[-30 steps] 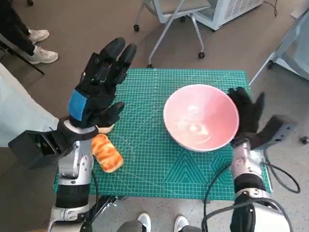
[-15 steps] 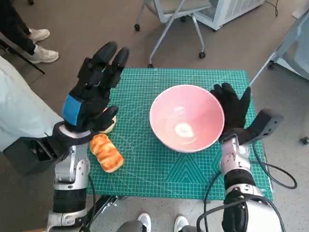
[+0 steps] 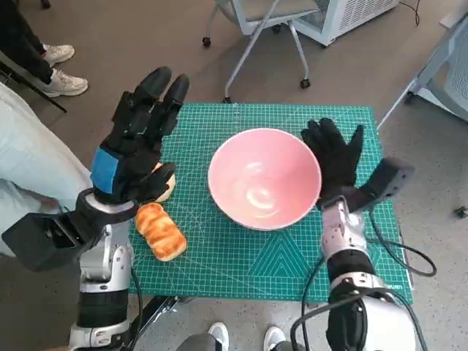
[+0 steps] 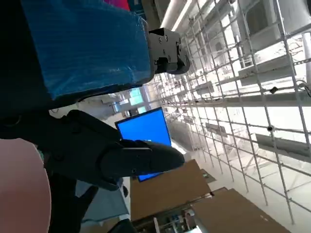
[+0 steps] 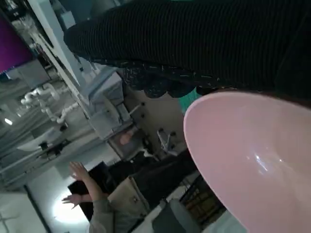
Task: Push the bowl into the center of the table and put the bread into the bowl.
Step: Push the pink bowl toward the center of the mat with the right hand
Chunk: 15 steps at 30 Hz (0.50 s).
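pink round bowl (image 3: 264,178): near middle of green cutting mat (image 3: 241,256)
gloved right hand (image 3: 334,156): flat against bowl's side, fingers spread
golden bread roll (image 3: 160,231): mat's left edge
blue-taped left hand (image 3: 137,139): raised, fingers apart, empty

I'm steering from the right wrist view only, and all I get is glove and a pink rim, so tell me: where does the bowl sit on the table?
Observer: The pink bowl sits near the middle of the green mat, with the right hand flat against its side.
Operator: And the bread?
Observer: The bread lies on the mat's edge on the robot's left, apart from the bowl.
Operator: Is the left hand holding it?
Observer: No. The left hand is above the mat, fingers spread, holding nothing.
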Motion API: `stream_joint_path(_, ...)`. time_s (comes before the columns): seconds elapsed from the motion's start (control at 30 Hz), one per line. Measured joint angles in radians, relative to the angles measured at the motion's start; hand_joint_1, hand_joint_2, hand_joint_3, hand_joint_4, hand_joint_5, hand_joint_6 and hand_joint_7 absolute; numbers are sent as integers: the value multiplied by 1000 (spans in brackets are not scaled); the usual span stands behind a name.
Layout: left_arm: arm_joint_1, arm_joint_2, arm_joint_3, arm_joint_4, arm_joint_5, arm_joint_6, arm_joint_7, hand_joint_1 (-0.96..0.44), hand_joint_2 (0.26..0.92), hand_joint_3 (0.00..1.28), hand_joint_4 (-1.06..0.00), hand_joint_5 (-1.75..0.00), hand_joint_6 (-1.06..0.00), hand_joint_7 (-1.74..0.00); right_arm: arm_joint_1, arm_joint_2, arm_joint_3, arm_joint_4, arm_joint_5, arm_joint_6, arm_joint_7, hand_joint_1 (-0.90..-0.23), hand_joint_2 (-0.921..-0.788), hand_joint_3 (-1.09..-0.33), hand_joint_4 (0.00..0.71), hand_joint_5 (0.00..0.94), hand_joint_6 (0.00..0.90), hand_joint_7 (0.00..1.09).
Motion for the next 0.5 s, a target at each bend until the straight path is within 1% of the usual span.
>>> stream_joint_path(0.1,0,0,-1,0,10,-4,3,-694,921,391,-130,-8,1,-403,-4,3,0,0,0,2,0,-584,-921,-777,129,3,216,164)
stream_joint_path(0.3,1,0,-1,0,11,-4,4,-692,921,390,-130,-7,1,-403,-10,3,-4,0,1,12,3,-587,-921,-754,114,0,216,151)
stream_joint_path(0.5,1,-1,-2,-1,10,-1,7,-690,921,391,-130,-6,1,-404,-14,1,-10,0,1,14,11,-587,-921,-750,112,0,218,145)
